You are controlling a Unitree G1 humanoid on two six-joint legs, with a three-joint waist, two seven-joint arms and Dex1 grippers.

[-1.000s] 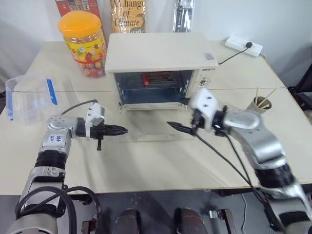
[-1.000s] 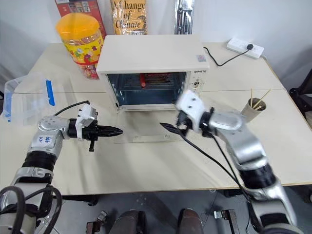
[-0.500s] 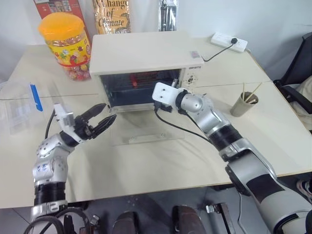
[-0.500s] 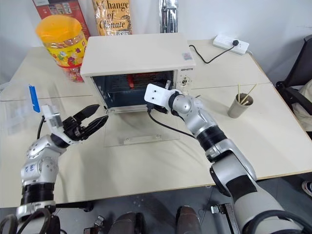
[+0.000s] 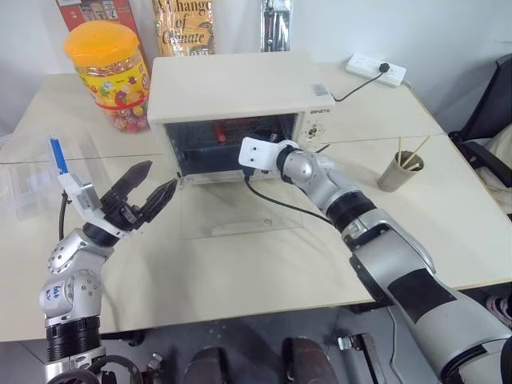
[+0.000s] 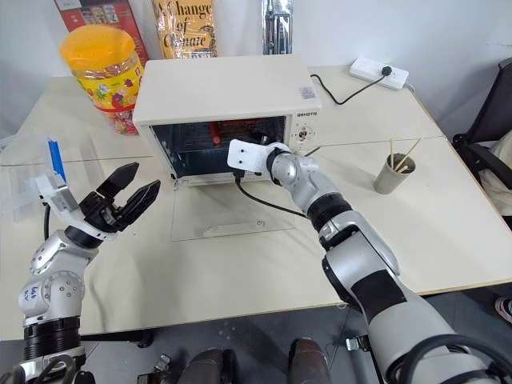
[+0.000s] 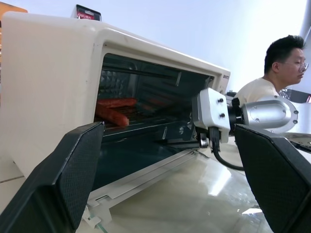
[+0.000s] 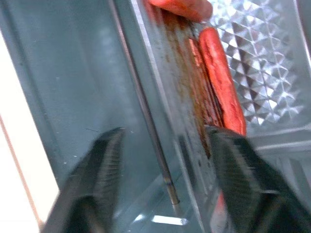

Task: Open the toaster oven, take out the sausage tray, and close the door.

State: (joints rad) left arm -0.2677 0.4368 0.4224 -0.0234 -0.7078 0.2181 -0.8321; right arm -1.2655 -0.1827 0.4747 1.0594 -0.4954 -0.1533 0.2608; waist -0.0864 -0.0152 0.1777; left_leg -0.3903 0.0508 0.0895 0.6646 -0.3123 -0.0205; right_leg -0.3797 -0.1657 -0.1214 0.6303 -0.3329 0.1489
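The cream-white toaster oven (image 5: 240, 88) stands at the back middle of the table. Its glass door (image 5: 240, 210) lies folded down flat on the table in front of it. Inside, the silver sausage tray (image 8: 182, 97) with brown stains carries red sausages (image 8: 221, 82), also seen through the oven mouth (image 7: 114, 114). My right arm reaches into that mouth. My right gripper (image 8: 165, 136) is open, its fingers either side of the tray's front edge and a rack rod. My left gripper (image 5: 156, 178) hovers open and empty left of the door, pointing toward the oven.
An orange-lidded candy jar (image 5: 112, 72) stands left of the oven. A clear plastic box with a blue clip (image 5: 32, 176) sits at the far left. A paper cup with sticks (image 5: 398, 170) and a power strip (image 5: 376, 70) are on the right. A person (image 7: 277, 68) sits to the right of the table.
My right gripper has gone forward from above the door into the oven's mouth. My left gripper has opened, tilted upward and drawn back to the left. The door stays down.
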